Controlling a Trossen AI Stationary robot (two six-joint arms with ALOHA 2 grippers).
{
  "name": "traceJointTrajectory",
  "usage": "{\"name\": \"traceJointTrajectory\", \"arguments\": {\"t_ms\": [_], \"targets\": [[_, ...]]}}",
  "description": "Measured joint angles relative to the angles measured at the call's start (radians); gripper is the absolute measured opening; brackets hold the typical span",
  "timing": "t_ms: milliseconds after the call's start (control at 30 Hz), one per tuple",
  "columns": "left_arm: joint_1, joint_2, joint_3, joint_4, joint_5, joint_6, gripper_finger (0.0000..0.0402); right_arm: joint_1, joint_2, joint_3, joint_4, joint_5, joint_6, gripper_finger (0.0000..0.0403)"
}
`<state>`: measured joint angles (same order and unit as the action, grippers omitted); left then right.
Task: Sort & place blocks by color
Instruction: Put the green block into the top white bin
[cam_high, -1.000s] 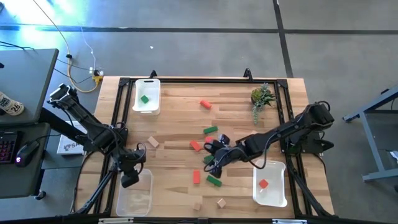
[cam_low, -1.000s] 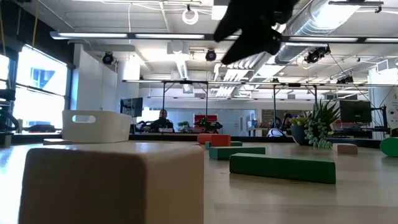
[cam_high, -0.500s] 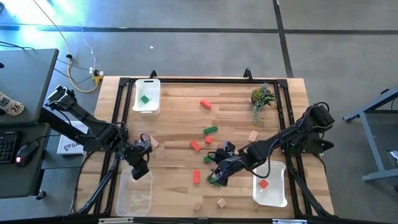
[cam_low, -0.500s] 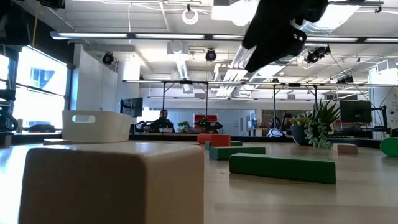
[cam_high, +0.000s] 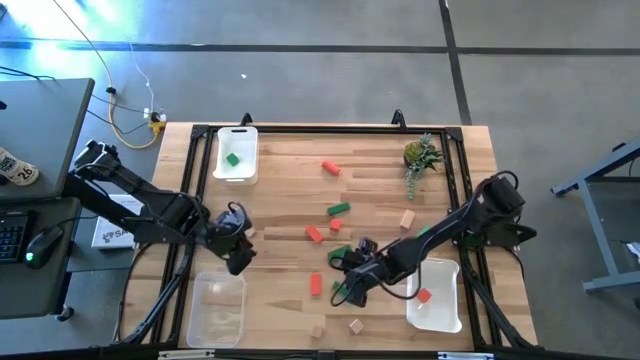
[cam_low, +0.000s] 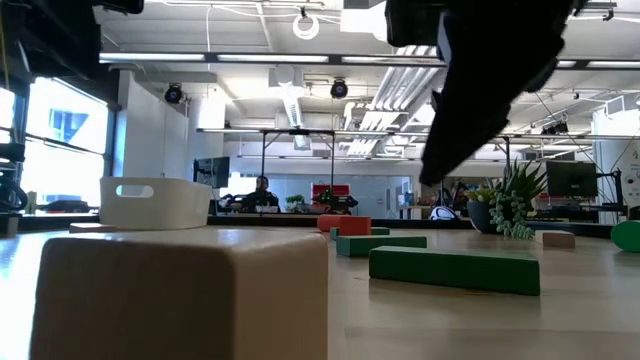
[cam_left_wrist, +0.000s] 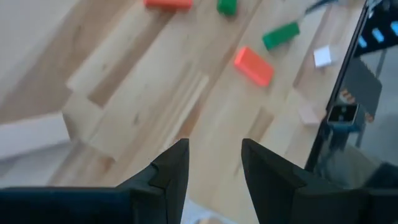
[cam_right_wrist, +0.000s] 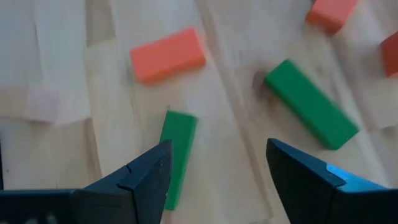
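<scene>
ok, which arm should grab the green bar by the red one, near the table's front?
Right. Its end effector hovers open over that green bar; left end effector sits by the clear tray.

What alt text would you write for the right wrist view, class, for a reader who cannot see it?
The right gripper hangs open over the wooden table, empty, a green block lying by one finger. A red block and a longer green block lie beyond.

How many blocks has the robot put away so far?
Only two show sorted: one green block in the far tray and one red block in the right tray. The open right claw hangs over loose blocks, holding nothing. The near-left tray looks empty, and about a dozen blocks wait.
</scene>
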<state>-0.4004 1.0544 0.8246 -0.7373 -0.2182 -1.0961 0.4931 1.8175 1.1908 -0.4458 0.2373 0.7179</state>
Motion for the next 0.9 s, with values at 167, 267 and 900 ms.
{"name": "traceJointTrajectory", "arguments": {"t_ms": [167, 267, 900], "targets": [[0.016, 0.000, 0.000, 0.009, -0.037, 0.019, 0.0133, 0.026, 0.038, 0.000, 0.003, -0.030, 0.034, 0.0245], [0.016, 0.000, 0.000, 0.009, -0.035, 0.019, 0.0133, 0.038, 0.054, 0.000, 0.005, -0.053, 0.057, 0.0245], [0.016, 0.000, 0.000, 0.009, -0.031, 0.029, 0.0133, 0.060, 0.154, 0.002, 0.067, -0.048, 0.069, 0.0245]]}}
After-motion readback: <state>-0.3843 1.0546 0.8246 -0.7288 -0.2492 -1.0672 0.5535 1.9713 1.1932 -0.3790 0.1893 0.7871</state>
